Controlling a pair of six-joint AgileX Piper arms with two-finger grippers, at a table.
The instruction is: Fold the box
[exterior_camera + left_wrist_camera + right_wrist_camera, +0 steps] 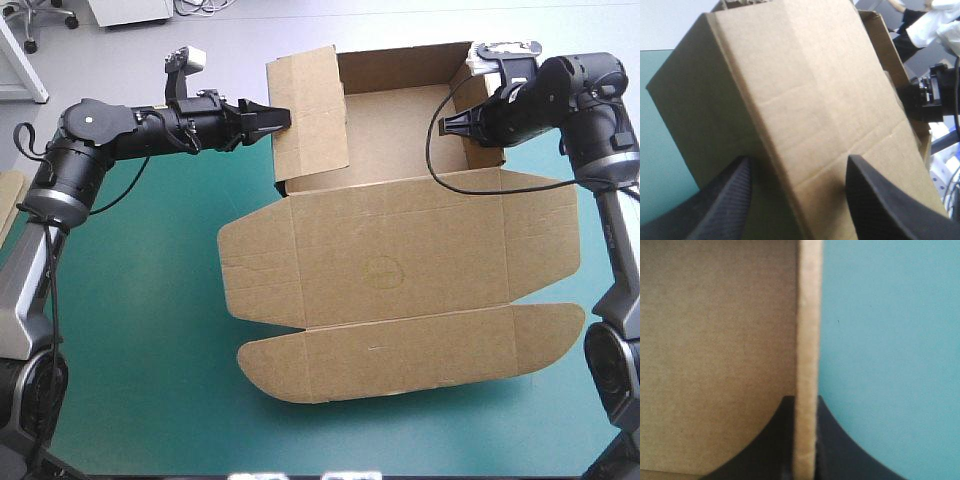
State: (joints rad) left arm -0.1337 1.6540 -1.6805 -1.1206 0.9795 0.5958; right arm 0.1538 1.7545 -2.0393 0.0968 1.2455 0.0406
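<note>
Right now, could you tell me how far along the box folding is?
Done: the far wall of the box stands. In hand: right gripper pinches the raised right wall; open left gripper meets the raised left wall. Left: tucking; the lid lies flat.

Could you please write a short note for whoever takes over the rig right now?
Left gripper: open, black fingers astride the raised left wall of the brown cardboard box.
Right gripper: shut on the right wall.
Done: far and side walls up, box held above the teal-green table cover.
To do: probably tuck the side walls; lid lies flat.
</note>
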